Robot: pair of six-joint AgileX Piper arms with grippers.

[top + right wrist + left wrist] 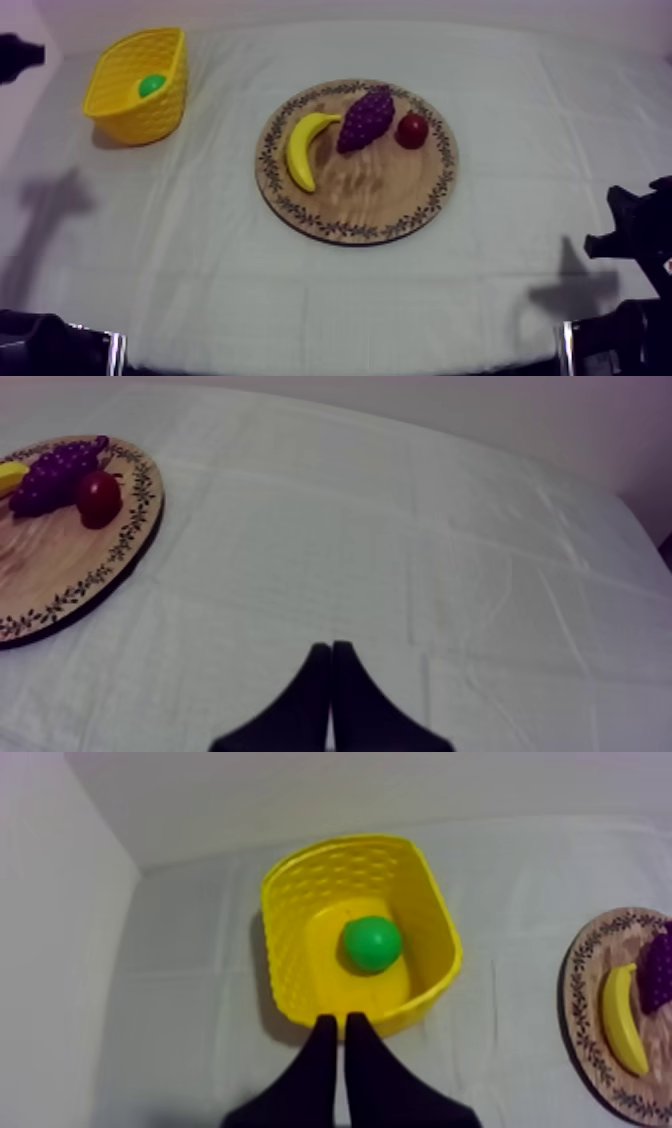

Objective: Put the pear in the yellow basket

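Grey-white cloth (pixel 200 260) covers the table.

Top view: the yellow basket (pixel 118 112) stands near a black part of the left arm (pixel 14 55). The pear (pixel 152 86) lies inside the basket. The wooden board (pixel 372 205) is well apart from both arms and carries a banana (pixel 303 150), a bunch of grapes (pixel 366 118) and a small red fruit (pixel 411 131).

Left wrist view: the left gripper (pixel 340 1020) is closed on nothing, its fingers together as a narrow wedge. The basket sits directly ahead, with its near wall just beyond the fingertips. The pear rests on the basket floor, apart from the gripper. The board lies off to one side.

Right wrist view: the right gripper (pixel 331 648) is closed on nothing, over bare cloth. The board is ahead and to one side, well apart from the fingertips.
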